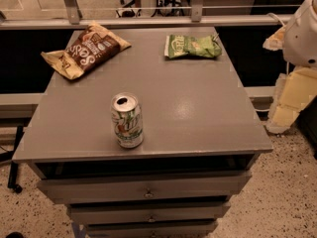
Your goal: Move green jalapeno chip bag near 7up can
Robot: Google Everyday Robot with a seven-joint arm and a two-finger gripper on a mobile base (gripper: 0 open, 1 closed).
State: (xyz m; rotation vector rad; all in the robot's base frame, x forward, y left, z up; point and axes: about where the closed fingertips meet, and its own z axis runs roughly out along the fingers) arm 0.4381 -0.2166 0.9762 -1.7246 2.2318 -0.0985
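- On the far right part of the desk (198, 108) lies the green chip bag (193, 46), flat and crinkled. The can (127, 120) stands upright near the front edge, well apart from the bag.
- First risk: the bag looks thin and slack, so a pinch on its loose skin may slip or lift only a corner. It could then drop on the way across.
- Second risk: the can is tall, narrow and close to the front edge. A bag or arm coming in low could tip it or push it off the desk.
- Third risk: a brown chip bag (86, 50) lies at the far left corner. Reaching for that one would be the wrong pick.
- Off the right side of the desk, at the edge of view, the gripper (303, 31) hangs well apart from the green bag. It touches nothing on the desk and holds nothing I can see. It is fully open.
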